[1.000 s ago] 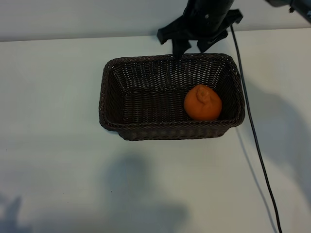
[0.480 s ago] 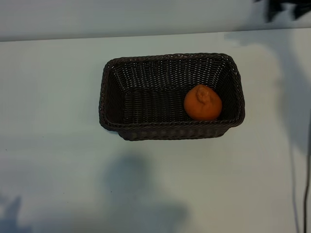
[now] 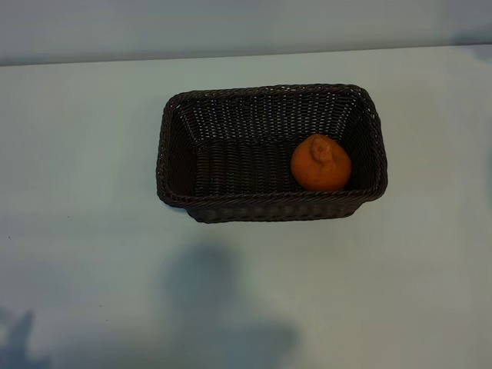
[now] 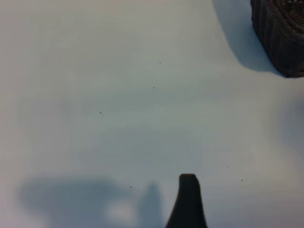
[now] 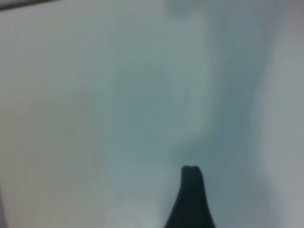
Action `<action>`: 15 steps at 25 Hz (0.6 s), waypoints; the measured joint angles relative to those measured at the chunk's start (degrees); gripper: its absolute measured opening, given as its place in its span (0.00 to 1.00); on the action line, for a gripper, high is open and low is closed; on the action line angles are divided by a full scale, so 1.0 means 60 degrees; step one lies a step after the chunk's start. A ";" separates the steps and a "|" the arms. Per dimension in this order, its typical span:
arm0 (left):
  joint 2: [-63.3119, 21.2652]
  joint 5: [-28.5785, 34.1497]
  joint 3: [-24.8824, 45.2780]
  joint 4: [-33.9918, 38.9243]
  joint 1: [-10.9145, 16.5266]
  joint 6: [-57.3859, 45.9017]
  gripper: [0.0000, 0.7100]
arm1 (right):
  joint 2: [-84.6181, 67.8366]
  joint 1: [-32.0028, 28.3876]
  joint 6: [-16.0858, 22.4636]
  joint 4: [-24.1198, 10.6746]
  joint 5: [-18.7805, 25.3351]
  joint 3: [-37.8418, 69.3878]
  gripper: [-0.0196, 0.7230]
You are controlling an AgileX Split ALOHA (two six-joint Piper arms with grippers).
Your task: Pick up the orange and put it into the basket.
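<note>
One bumpy, knobbed orange (image 3: pixel 320 163)

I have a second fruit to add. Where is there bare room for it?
Inside the basket, everything left of the orange is free; its right end is crowded. The table is bare all around the basket.

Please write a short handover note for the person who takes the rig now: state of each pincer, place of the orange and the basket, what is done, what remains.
Left pincer: open, empty, over bare table; a corner of the basket shows at the edge of its wrist view.
Right pincer: open, empty, over bare table, outside the exterior view.
Orange: lying inside the basket, at its right end near the front wall, knob up.
Basket: upright in the middle of the table.
Done: the orange is in the basket and released.
Left: nothing on the orange itself; probably only parking the right arm.
</note>
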 joint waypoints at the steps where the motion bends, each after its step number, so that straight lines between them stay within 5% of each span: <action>1: 0.0000 0.0000 0.0000 0.0000 0.0000 0.0000 0.84 | -0.0207 -0.0073 0.0000 0.0023 0.0011 0.0074 0.76; 15: 0.0000 0.0000 0.0000 0.0000 0.0000 0.0000 0.84 | -0.7233 -0.0206 -0.0287 0.0396 -0.0026 0.4607 0.75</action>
